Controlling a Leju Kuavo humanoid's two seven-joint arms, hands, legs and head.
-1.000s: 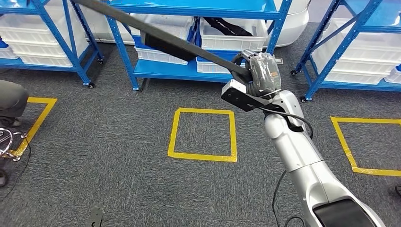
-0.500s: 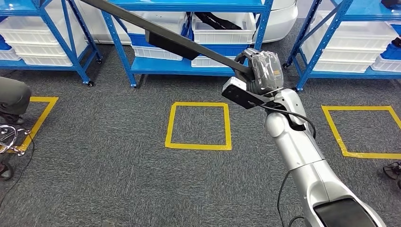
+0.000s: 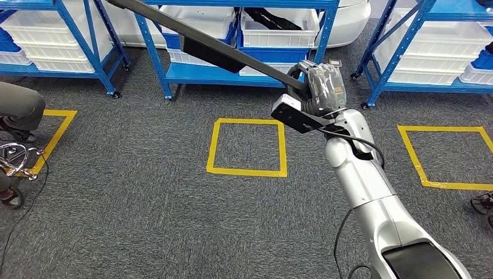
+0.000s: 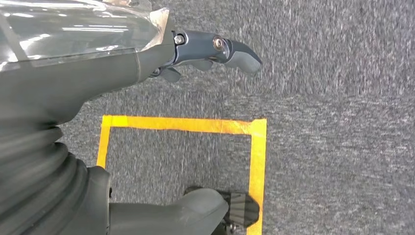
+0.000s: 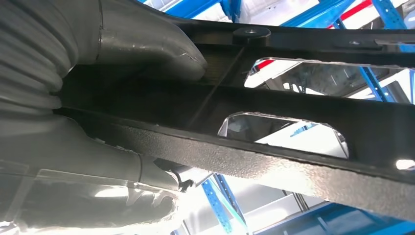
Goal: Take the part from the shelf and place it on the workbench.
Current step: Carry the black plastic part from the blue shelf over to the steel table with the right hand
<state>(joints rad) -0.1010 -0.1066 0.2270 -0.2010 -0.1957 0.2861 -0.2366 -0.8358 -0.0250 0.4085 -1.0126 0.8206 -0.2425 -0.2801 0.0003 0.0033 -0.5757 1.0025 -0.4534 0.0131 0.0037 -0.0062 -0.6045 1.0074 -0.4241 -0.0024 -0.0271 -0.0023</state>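
Long black part (image 3: 209, 49) in right robot hand (image 3: 322, 87)

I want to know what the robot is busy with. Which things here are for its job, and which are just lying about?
For the job:
- long black part, held in the right hand
- blue shelf behind it

Just lying about:
- white bins on the shelves
- yellow tape square on the grey carpet
- person's leg at the side
- left hand, holding nothing

The whole floor view has shifted slightly, apparently from camera movement.

black part (image 3: 209, 49), blue shelf (image 3: 229, 74), yellow floor squares (image 3: 248, 147)
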